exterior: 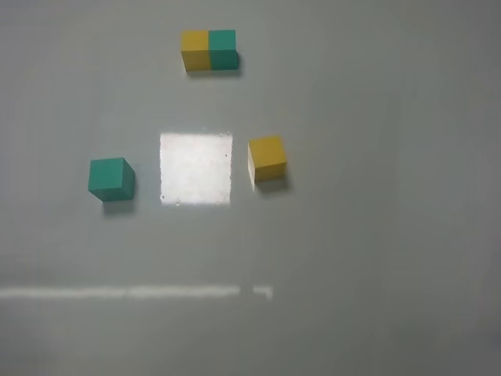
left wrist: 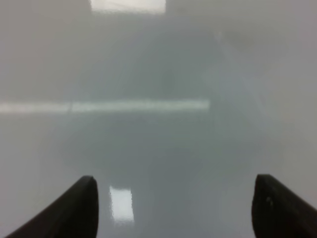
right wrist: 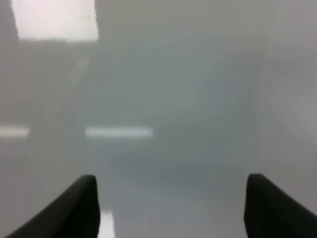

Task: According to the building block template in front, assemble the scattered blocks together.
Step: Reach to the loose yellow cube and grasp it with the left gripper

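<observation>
Risk assessment: the building block template [exterior: 209,51] is lying at the far side of the tabletop [exterior: 376,235], showing yellow on the left and teal-green on the right in the high view. The loose teal-green cube [exterior: 110,178] is sitting on the left and the loose yellow cube [exterior: 268,159] on the right, so they are lying in the reverse order. Pushing them straight together would likely be producing a mirrored bar. The yellow cube is also sitting slightly turned against the template's edges; a grasp taken off-square could be twisting it or skidding it across the smooth surface. A bright reflected patch [exterior: 196,168] is lying between the two cubes and could be hiding edges once a cube enters it.

Finger state: the left fingers [left wrist: 79,208] are standing apart, released, with nothing between them. The right fingers [right wrist: 79,208] are likewise spread and holding nothing.

Position relative to the fingers: both wrist views are showing only bare tabletop and glare ahead of the fingers. Neither cube is appearing there, and neither arm is appearing in the high view. Both cubes are judged well apart from the fingers.
</observation>
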